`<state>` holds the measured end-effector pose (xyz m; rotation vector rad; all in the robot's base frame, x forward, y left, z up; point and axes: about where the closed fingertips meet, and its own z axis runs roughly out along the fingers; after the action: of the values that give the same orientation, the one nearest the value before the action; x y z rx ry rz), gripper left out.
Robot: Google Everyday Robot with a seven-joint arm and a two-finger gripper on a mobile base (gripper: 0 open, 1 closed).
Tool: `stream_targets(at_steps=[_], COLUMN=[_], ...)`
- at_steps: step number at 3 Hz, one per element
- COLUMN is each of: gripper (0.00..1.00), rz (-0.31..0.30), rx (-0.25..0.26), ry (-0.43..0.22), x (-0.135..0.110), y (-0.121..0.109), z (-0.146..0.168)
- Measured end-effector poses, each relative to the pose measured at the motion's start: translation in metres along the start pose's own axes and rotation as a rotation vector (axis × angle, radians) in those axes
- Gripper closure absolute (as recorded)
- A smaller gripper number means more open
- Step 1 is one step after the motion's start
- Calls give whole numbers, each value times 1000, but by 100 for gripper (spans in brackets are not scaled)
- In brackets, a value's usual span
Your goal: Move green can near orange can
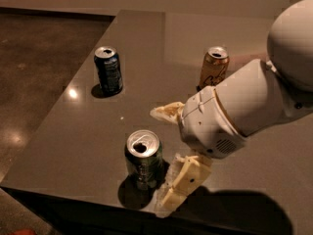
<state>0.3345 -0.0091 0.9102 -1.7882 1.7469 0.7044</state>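
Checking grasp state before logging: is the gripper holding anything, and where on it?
Nothing is held. The gripper is open, its fingers spread just right of the green can, not closed on it.

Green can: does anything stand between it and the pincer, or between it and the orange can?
Nothing visible does. The open pincer sits close beside the green can, nothing between them. Toward the orange can lies only bare table, under the pincer's own arm. The blue can stands aside, off that line.
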Motion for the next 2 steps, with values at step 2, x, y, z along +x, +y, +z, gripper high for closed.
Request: stream_targets(at_steps=[2], gripper=[22], rz=[15], rx=[5], ry=[-42], x=[-15], y=[-3], z=[24])
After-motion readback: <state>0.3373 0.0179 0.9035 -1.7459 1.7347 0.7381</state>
